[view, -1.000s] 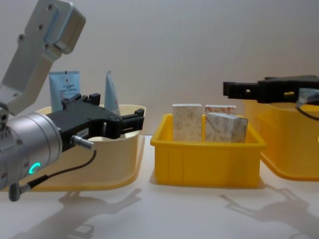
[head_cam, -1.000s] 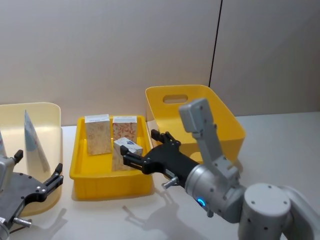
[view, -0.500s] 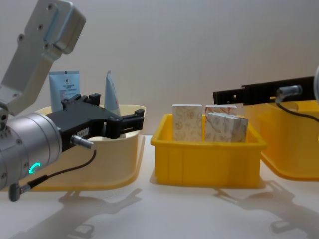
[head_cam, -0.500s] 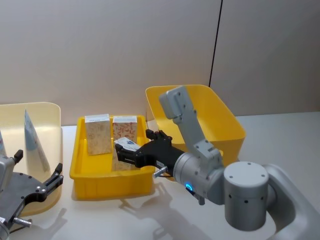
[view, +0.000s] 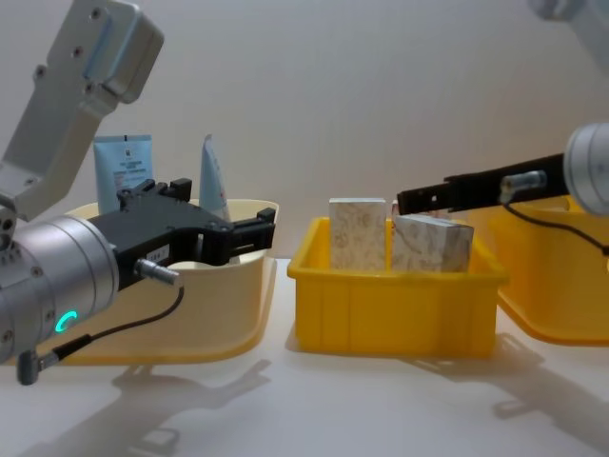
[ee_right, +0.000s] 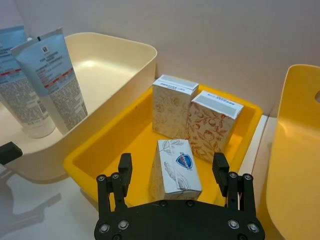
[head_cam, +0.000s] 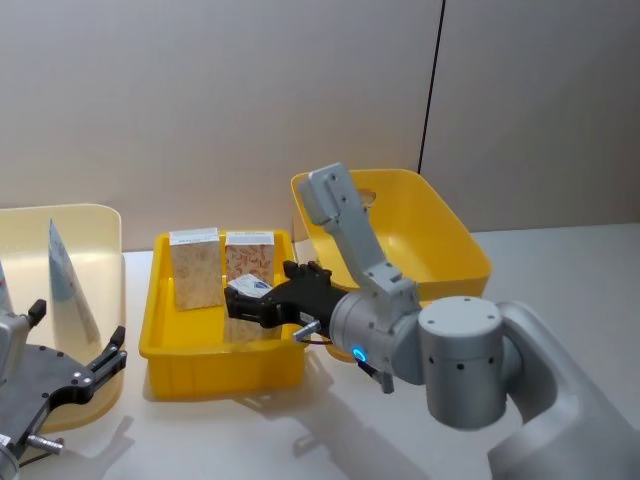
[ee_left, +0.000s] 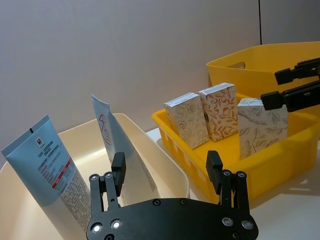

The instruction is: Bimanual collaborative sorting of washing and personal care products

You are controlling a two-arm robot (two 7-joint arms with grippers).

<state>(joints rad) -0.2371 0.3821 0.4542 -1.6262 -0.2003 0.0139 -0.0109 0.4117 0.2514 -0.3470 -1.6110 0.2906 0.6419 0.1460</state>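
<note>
Right gripper (ee_right: pixel 172 161), jaws spread, hovers over the blue-logo carton (ee_right: pixel 176 176) in the small yellow bin (ee_right: pixel 82 152). Left gripper (ee_left: pixel 166 162), jaws spread, hangs near the cream bin (ee_left: pixel 82 132).

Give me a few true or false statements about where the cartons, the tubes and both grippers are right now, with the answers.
1. Three cartons stand in the small yellow bin. True.
2. The right gripper is shut on a carton. False: it is open, poised over the front carton.
3. Both blue tubes stand in the cream bin. True.
4. The left gripper holds a tube. False: it is open and holds nothing, near the cream bin.
</note>
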